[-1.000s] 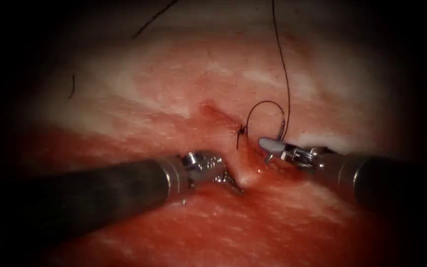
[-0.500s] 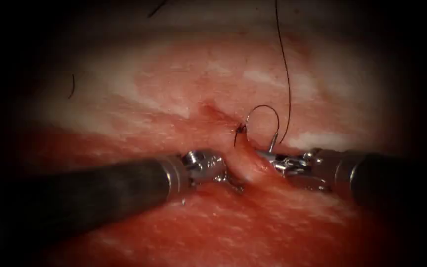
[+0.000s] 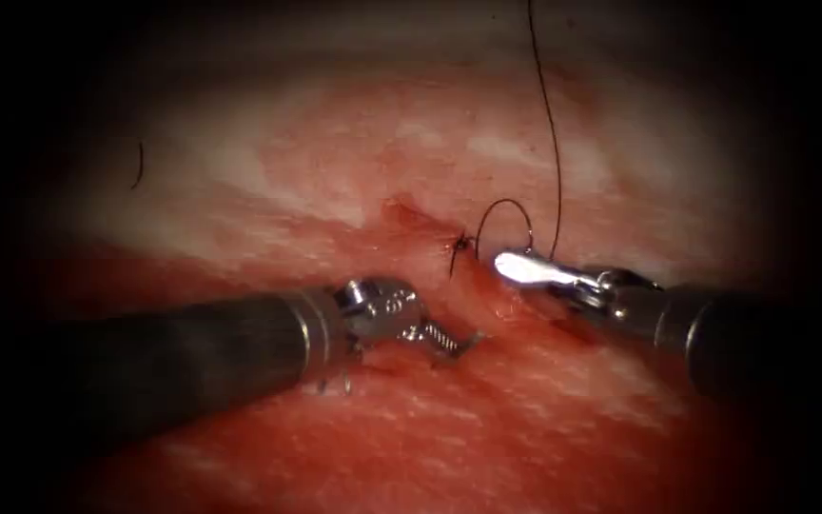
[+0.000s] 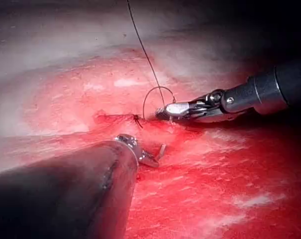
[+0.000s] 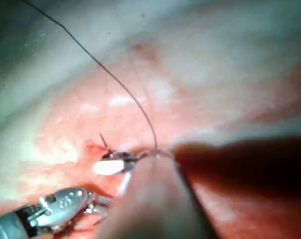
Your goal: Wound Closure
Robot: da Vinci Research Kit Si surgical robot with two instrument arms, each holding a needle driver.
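Beside the cut (image 3: pixel 430 228) — right tool (image 3: pixel 516 266) grips needle (image 3: pixel 506 214).

There is no wall, floor or window to see. All around the middle of the endoscope view it is very dark, almost black, like looking through a round hole. A bright light shines on the middle and fades out toward the edges. Far back, the ground looks pale and grey, maybe the surface, but it is too dim to be sure.
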